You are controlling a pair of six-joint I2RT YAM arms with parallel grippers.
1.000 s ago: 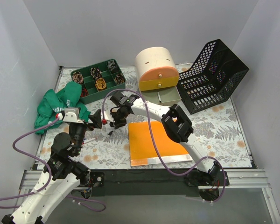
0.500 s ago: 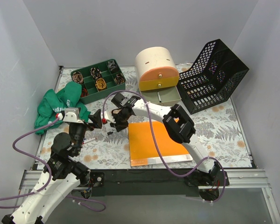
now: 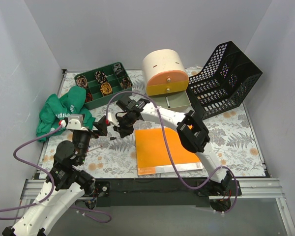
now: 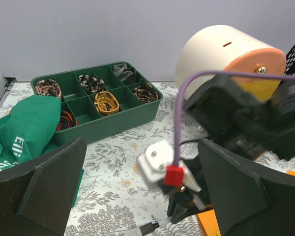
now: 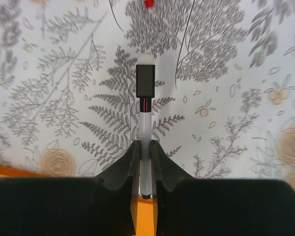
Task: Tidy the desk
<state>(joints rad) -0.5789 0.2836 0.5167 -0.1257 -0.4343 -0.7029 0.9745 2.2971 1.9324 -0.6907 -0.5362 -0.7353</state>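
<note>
The desk [image 3: 236,132] is a large rectangular tabletop filling the floor of the grey-walled enclosure, directly ahead of both arm bases. Its surface is pale grey-white, printed with grey fern fronds and small orange flowers, and it has a black front edge. On it sit a green compartment tray [image 3: 102,84] at the back left, a cream-and-orange drawer unit [image 3: 164,73] at the back centre with its lowest drawer pulled out, and a black mesh file rack [image 3: 223,78] at the back right. An orange folder [image 3: 164,150] lies flat near the front and a green cloth [image 3: 64,110] is bunched at the left edge. The cloth carries white lettering [image 4: 19,145], which is partly folded under and cannot be read in full. The right gripper [image 5: 144,147] is low over the print just left of the folder, its fingers [image 5: 123,167] clamped on a thin white pen [image 5: 144,115] with a black band and a fine red line. The left gripper [image 4: 141,147] faces the right one from close by, fingers spread wide with nothing between them.
</note>
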